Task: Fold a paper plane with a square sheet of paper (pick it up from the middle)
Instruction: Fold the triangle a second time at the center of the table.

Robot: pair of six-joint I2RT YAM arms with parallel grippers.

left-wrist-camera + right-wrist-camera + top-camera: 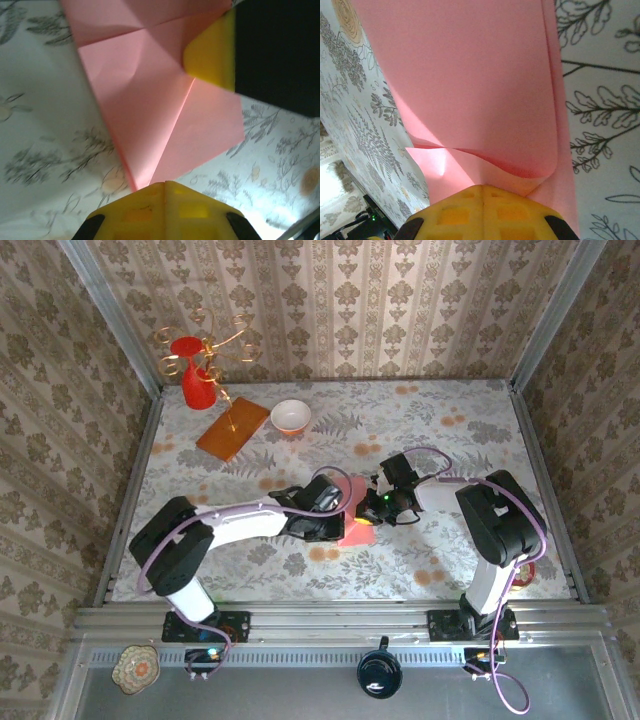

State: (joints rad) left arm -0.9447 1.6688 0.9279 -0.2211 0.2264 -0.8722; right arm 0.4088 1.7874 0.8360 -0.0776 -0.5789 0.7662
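Evidently mid-fold: square sheet of paper (357, 530) lay part-creased, centre of top frame. Left gripper (165, 186), right gripper (482, 189) both nearly closed, tips pinching paper. Next move probably called for pressing raised flap (470, 159) flat.

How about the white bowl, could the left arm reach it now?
Probably yes. The table between the left gripper and the white bowl lies bare, the wooden board off to one side. But the gripper is shut at the pink paper and must leave it first.
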